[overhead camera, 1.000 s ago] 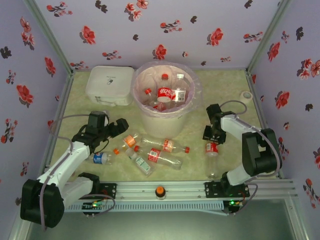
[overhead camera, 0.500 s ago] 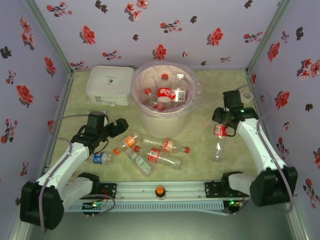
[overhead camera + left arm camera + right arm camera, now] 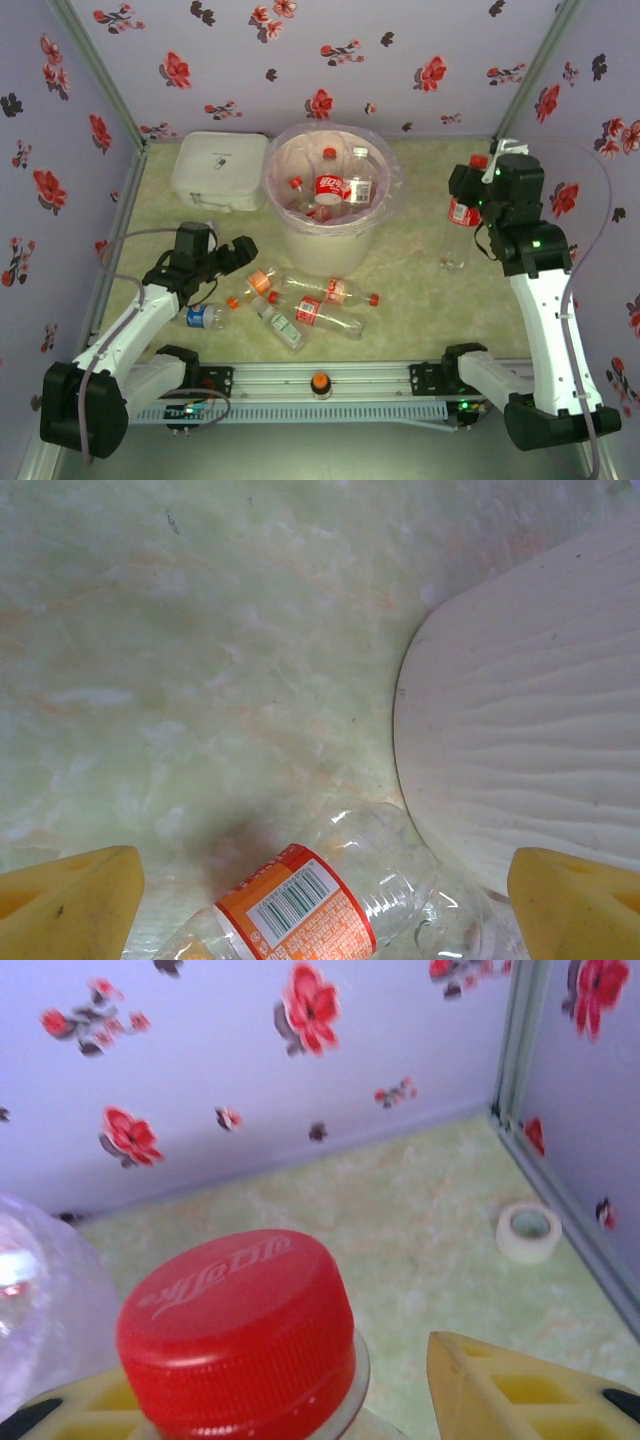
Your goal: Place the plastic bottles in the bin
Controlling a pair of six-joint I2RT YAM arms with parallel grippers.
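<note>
1. Overhead, the right gripper (image 3: pixel 468 198) was seen clenched around a red-labelled bottle (image 3: pixel 462 212). That bottle was held upright with its cap uppermost, to the right of the bin (image 3: pixel 330 255) and apart from it.
2. Several bottles (image 3: pixel 330 187) were seen lying inside the bin's pink liner, and other loose bottles (image 3: pixel 322 313) were scattered on the table (image 3: pixel 420 310) in front of the bin, between the two arms.
3. The left gripper (image 3: pixel 240 256) was held with its jaws spread and nothing grasped, just beside an orange-capped bottle (image 3: pixel 262 281). A white lidded box (image 3: pixel 218 170) was set to the left of the bin.
4. From the left wrist, the yellow fingers (image 3: pixel 70 905) were shown wide apart. An orange-labelled bottle (image 3: pixel 300 908) was seen lying between them, untouched, with the bin's ribbed white wall close by on the right.
5. From the right wrist, a red cap (image 3: pixel 235 1335) was seen close up between the right fingers (image 3: pixel 510 1395). A roll of tape (image 3: pixel 528 1232) was seen on the table near the corner.
</note>
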